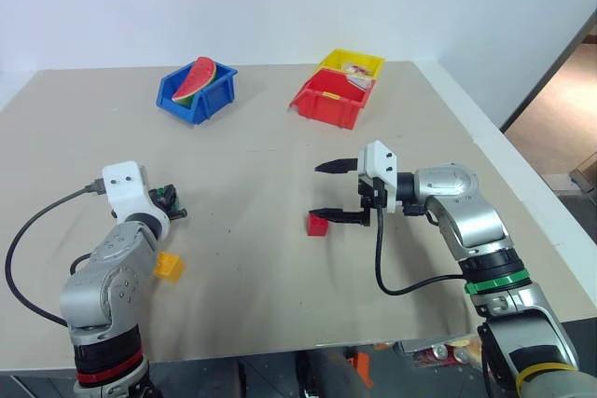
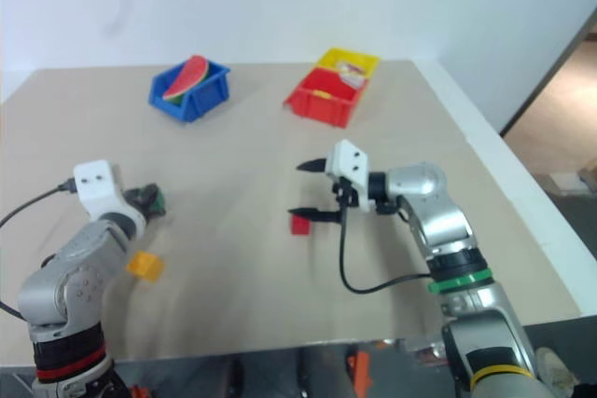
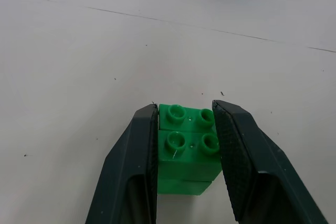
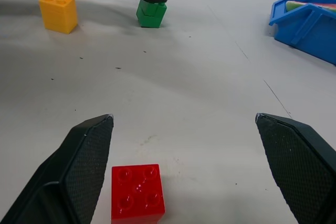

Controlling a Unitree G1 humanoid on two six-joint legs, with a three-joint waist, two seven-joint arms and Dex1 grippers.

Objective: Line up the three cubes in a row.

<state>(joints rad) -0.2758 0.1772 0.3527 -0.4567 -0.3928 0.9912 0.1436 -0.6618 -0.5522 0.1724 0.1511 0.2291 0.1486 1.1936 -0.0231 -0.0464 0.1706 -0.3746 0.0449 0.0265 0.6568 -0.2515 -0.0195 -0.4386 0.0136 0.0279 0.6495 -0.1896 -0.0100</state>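
Note:
My left gripper is shut on the green cube, one black finger pressed on each side of it, and the cube rests on the beige table at the left. The yellow-orange cube sits on the table just nearer than that gripper, apart from it. In the middle of the table lies the red cube. My right gripper stands open, pointing left. The red cube lies just beside its lower finger, with nothing between the fingers.
A blue bin holding a watermelon slice stands at the back left of the table. A red bin and a yellow bin stand together at the back centre. The table's right edge runs close to my right arm.

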